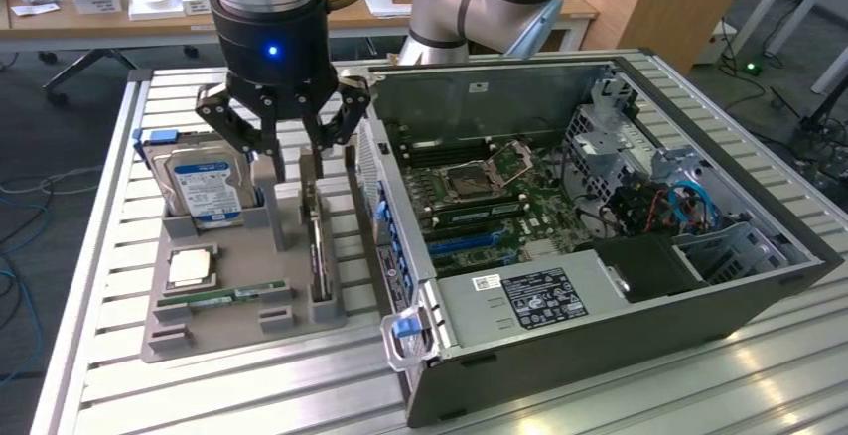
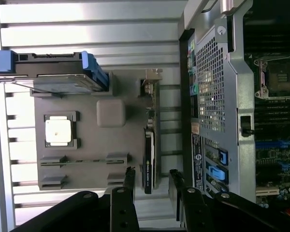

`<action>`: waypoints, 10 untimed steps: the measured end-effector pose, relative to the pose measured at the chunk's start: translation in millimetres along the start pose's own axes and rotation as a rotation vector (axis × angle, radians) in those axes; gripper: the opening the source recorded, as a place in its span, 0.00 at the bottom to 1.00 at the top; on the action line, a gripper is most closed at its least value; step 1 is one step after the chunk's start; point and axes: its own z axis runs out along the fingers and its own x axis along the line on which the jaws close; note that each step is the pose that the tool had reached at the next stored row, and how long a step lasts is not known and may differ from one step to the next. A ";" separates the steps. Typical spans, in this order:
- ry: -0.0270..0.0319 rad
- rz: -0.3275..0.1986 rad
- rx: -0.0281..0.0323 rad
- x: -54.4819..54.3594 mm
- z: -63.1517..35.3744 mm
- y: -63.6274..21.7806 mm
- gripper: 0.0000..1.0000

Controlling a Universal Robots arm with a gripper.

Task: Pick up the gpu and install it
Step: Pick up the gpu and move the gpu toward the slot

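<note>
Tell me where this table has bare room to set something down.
Bare slats run in front of the grey tray and the computer case, plus a strip beside the tray at the exterior view's left. Crowded: between tray and case, where the gpu stands below the open tool.

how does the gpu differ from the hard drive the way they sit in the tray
The gpu is a thin dark card; the hard drive is a thicker silver block with a blue-and-white label. The gpu stands along the side of the grey tray nearest the computer case; the hard drive stands toward the side away from it. The open pincer hovers over the gpu, not the hard drive. Both stand on edge in tray slots, unheld.
</note>
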 end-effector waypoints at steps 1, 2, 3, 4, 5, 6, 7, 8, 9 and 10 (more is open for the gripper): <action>0.0000 0.000 0.0001 0.1 1.8 -0.1 0.42; 0.0000 0.000 0.0000 0.1 3.6 -0.2 0.42; 0.0000 0.000 0.0001 0.2 5.4 -0.3 0.42; 0.0000 0.000 0.0001 0.2 7.0 -0.3 0.42; 0.0000 0.000 0.0000 0.2 8.5 -0.4 0.42; -0.0001 0.000 0.0000 0.3 9.9 -0.4 0.42; -0.0001 0.000 0.0000 0.3 11.3 -0.5 0.42; -0.0001 0.000 0.0000 0.4 12.7 -0.6 0.42; -0.0001 0.000 0.0000 0.4 14.0 -0.6 0.42; -0.0001 0.000 0.0000 0.4 14.8 -0.7 0.42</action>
